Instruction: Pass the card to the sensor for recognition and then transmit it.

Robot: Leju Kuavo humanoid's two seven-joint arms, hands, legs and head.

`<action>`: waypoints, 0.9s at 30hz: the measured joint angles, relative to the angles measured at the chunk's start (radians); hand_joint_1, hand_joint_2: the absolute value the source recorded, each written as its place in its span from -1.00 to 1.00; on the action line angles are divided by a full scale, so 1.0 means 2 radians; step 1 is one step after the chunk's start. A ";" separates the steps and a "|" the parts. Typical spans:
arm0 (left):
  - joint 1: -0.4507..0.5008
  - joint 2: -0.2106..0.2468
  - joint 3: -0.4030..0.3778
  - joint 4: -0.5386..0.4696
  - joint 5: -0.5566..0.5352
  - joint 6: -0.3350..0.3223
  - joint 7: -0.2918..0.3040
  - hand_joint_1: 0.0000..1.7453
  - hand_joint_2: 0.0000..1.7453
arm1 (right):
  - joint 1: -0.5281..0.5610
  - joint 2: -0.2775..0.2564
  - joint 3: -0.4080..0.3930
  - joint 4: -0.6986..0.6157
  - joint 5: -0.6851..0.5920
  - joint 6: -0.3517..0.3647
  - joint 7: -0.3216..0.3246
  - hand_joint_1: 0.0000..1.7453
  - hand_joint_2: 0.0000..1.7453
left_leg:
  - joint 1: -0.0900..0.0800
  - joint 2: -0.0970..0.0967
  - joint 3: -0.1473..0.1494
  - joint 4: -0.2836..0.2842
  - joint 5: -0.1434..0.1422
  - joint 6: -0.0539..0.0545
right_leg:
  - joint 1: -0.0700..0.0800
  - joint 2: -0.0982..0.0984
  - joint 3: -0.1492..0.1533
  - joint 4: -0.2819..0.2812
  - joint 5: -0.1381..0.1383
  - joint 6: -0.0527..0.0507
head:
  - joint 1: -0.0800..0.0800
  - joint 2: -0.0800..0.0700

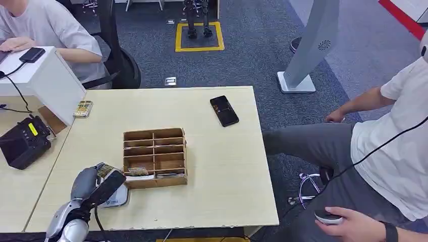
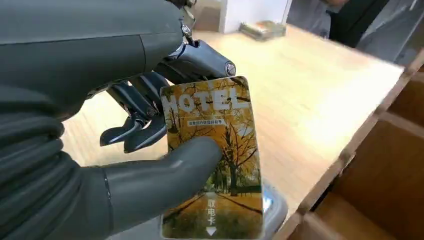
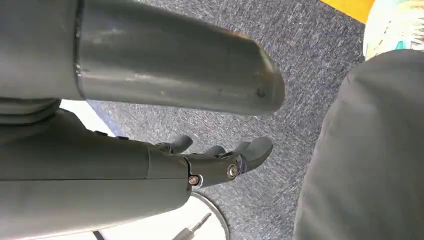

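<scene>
One card [image 2: 212, 160] in left robot hand [image 2: 125, 130]

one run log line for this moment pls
left hand: holds hotel card over sensor | right hand: empty, above floor | wooden organizer: beside card

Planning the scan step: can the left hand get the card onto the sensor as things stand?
Probably yes: the left hand holds the card right above the sensor, with nothing between them.
</scene>
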 joint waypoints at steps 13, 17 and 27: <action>-0.001 -0.010 0.000 0.021 -0.019 0.012 0.001 1.00 1.00 | -0.001 0.000 0.003 0.000 0.000 -0.001 0.000 -1.00 -1.00 | 0.000 0.000 0.000 0.000 0.000 0.000 | 0.000 -0.001 0.000 0.000 0.000 0.000 | 0.000 0.000; -0.004 -0.012 0.000 0.027 -0.021 0.015 -0.003 1.00 1.00 | -0.002 0.000 0.006 0.000 0.000 -0.002 -0.001 -1.00 -1.00 | 0.000 -0.001 0.000 0.000 0.000 0.000 | 0.000 -0.001 0.000 0.000 0.000 0.000 | 0.000 0.000; -0.006 -0.015 0.001 0.027 0.010 0.004 -0.016 1.00 1.00 | -0.003 0.000 0.009 0.000 -0.001 -0.002 -0.001 -1.00 -1.00 | 0.000 -0.001 0.000 0.000 0.000 0.001 | 0.000 -0.002 0.001 0.000 0.000 0.000 | 0.000 0.000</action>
